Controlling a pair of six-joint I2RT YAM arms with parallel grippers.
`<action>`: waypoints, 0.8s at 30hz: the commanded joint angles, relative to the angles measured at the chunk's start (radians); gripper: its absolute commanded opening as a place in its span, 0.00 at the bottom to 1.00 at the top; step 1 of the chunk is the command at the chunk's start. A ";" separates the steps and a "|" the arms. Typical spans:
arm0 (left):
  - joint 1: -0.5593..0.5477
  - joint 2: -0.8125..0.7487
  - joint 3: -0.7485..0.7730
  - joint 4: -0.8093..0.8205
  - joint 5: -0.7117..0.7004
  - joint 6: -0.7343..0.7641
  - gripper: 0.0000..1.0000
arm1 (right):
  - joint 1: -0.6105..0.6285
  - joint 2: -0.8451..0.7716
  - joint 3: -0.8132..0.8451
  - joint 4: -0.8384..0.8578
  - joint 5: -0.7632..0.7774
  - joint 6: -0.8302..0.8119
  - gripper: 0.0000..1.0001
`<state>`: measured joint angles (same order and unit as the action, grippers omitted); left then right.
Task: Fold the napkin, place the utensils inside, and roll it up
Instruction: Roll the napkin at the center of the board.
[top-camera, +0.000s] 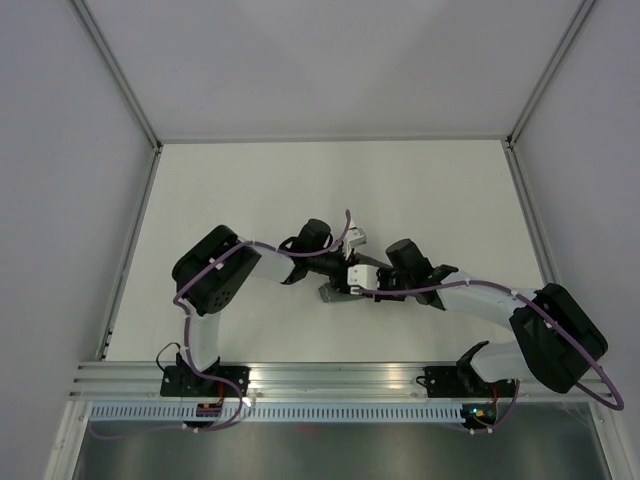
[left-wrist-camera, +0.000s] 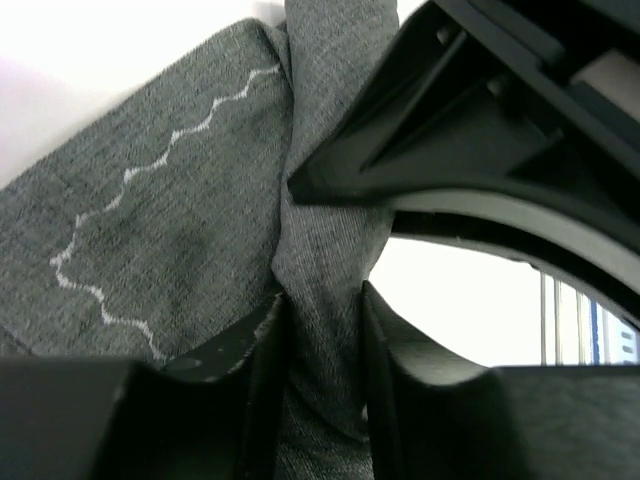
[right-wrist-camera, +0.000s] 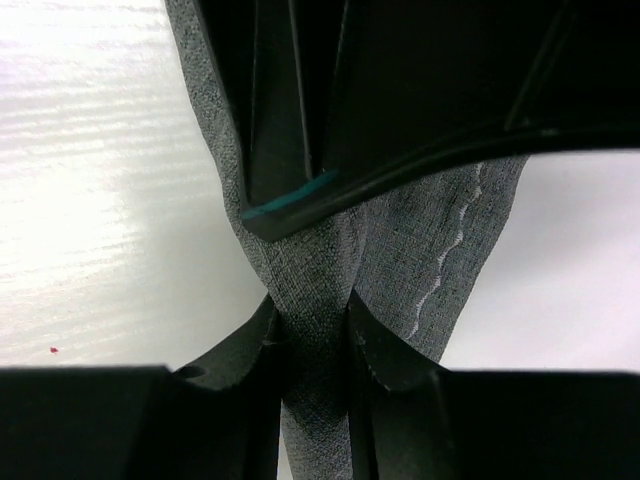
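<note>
Step in hand: probably the folding or rolling of the napkin (top-camera: 334, 292). It looked gathered into a compact bundle, not spread flat. Which of the two steps it was could not be told.
Napkin's place: at the middle of the counter (top-camera: 400, 190), a little toward the counter's near edge, mostly hidden under both wrists in the top view.
Left pincer (left-wrist-camera: 322, 310): over the counter's middle, its fingers flanking a raised ridge of grey cloth. Whether they pressed it or merely stood beside it could not be told.
Right pincer (right-wrist-camera: 308, 322): also over the counter's middle, facing the left one, pinching a ridge of the napkin that necked in between its fingers.
Next move calls for: one side keeping a firm hold while the other shifts. Both would need to stay low to the counter so the bundle does not spring loose, and the close-set fingers must not collide.
Count, napkins: one.
Count, utensils: none seen. They may have been wrapped in the cloth or hidden, which could not be told.
Count, pincers: two, both at the cloth.
Count, stitched wavy lines (left-wrist-camera: 150, 160): one seen on the hem.
</note>
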<state>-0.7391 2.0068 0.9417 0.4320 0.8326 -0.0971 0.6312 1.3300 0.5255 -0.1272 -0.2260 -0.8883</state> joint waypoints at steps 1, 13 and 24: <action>0.035 -0.054 -0.139 -0.026 -0.036 -0.111 0.44 | -0.022 0.077 0.040 -0.147 0.016 0.003 0.16; 0.047 -0.287 -0.294 0.247 -0.262 -0.210 0.52 | -0.123 0.311 0.298 -0.448 -0.182 -0.061 0.12; 0.030 -0.682 -0.583 0.456 -0.714 -0.163 0.56 | -0.206 0.569 0.549 -0.730 -0.300 -0.147 0.11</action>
<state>-0.6937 1.4094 0.3740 0.8013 0.2646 -0.2890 0.4469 1.7756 1.0611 -0.6983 -0.5625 -0.9714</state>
